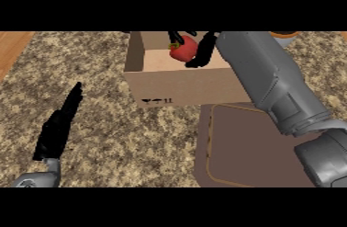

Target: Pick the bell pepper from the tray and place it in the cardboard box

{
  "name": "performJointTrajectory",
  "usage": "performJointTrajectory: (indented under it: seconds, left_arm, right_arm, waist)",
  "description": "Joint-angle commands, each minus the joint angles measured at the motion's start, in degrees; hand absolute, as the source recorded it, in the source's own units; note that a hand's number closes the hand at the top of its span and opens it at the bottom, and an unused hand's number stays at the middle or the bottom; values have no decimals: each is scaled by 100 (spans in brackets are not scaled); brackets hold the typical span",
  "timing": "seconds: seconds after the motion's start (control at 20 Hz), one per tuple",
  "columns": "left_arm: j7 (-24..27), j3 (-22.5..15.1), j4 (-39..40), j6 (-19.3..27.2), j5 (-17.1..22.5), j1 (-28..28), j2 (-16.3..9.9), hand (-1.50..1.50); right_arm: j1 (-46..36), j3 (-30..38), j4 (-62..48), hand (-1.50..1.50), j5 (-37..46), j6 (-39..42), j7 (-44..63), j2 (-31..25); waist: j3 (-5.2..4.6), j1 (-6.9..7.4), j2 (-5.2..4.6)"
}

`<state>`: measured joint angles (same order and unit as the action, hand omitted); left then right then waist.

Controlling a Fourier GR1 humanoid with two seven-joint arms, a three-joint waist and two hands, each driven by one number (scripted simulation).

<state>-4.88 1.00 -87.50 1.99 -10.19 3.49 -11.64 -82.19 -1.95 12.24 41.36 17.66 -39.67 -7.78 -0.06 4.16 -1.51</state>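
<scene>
A red bell pepper (184,50) with a green stem sits in my right hand (201,50), whose fingers and thumb curl round it. The hand holds it above the inside of the open cardboard box (177,86) at the back of the counter. The brown tray (237,143) with an orange line along its rim lies in front of the box, partly under my right forearm. My left hand (59,125) is at the lower left, fingers straight and pointing away, edge-on to the view, touching nothing.
The counter top (102,83) is speckled stone. A wooden strip (10,44) shows at the far left corner. An orange-rimmed object (288,36) peeks out at the back right, mostly hidden by my right arm.
</scene>
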Motion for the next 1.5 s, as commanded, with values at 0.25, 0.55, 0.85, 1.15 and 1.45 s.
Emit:
performJointTrajectory:
  seconds: [0.25,0.55,0.85,1.15,1.45]
  left_arm:
    - [-65,-76,-71,-44,-52,-16,34,0]
    - [-76,-93,-101,57,-111,24,105,0]
    - [-107,-88,-216,-37,-65,64,53,0]
    - [-4,9,-222,-106,11,5,-31,0]
    - [31,-243,-159,29,-171,162,201,0]
  right_arm:
    - [51,182,-523,-150,-65,-262,314,623]
    - [-71,1267,-554,-150,-1108,-37,450,340]
    - [-11,2093,-700,-150,-1907,121,721,115]
    - [-22,2646,-823,-150,-2429,733,1166,-969]
    - [24,2929,-809,-150,-2672,669,1497,-1680]
  waist:
    - [3,36,-9]
    - [8,57,-33]
    - [10,159,-90]
    - [8,217,-147]
    - [15,333,-283]
